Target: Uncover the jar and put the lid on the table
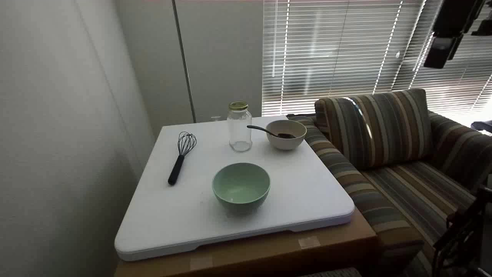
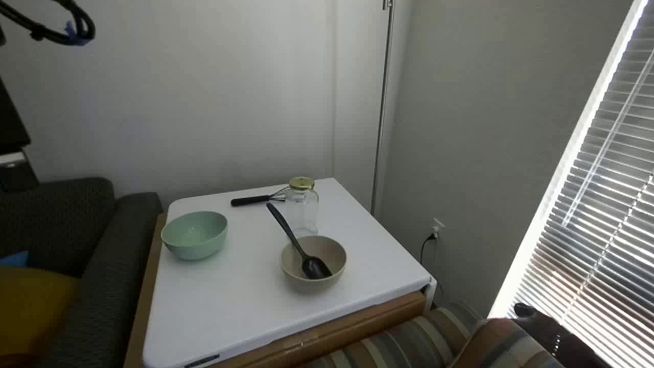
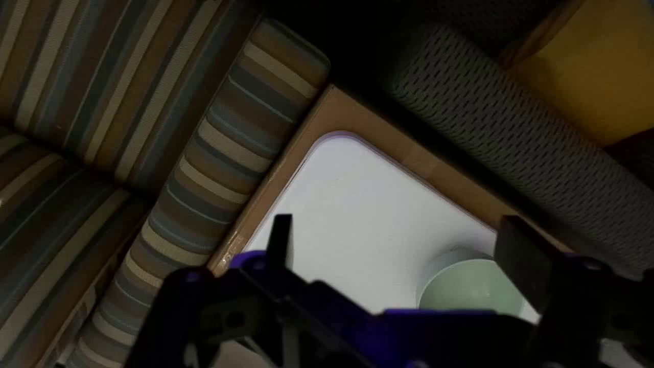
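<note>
White table (image 1: 161,215) with clear glass jar (image 1: 240,129) upright under yellow-gold lid (image 1: 238,105), end effector (image 3: 396,230) wide.

The gripper (image 3: 396,235) fills the bottom of the wrist view, its two black jaws spread wide, one left of the middle and one toward the right side. Patches of it below the jaws show blue-violet. In an exterior view the gripper (image 1: 459,48) hangs high in the upper right corner, its jaws parted and slanting down to the left, partly cut off by the edge. In an exterior view its dark housing (image 2: 11,122) shows, likewise cropped, at the left edge, with a jaw below it.
</note>
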You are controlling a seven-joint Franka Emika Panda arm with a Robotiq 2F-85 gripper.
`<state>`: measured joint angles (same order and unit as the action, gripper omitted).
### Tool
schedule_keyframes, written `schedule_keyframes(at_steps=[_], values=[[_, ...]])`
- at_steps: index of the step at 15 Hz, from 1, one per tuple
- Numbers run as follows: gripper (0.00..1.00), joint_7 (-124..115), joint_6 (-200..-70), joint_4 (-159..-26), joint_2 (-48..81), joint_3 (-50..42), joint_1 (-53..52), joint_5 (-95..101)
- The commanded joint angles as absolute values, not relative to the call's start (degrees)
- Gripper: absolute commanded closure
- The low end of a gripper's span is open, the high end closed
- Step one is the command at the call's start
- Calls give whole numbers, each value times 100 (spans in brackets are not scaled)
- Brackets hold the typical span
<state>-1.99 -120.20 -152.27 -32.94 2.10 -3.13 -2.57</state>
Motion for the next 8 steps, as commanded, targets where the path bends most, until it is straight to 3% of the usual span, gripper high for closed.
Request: schedule_keyframes(at_steps=[1, 8], values=[[0, -191, -12007, -15219, -3294, 222, -298, -264], [0, -856, -13454, -14495, -1607, 755, -192, 235]])
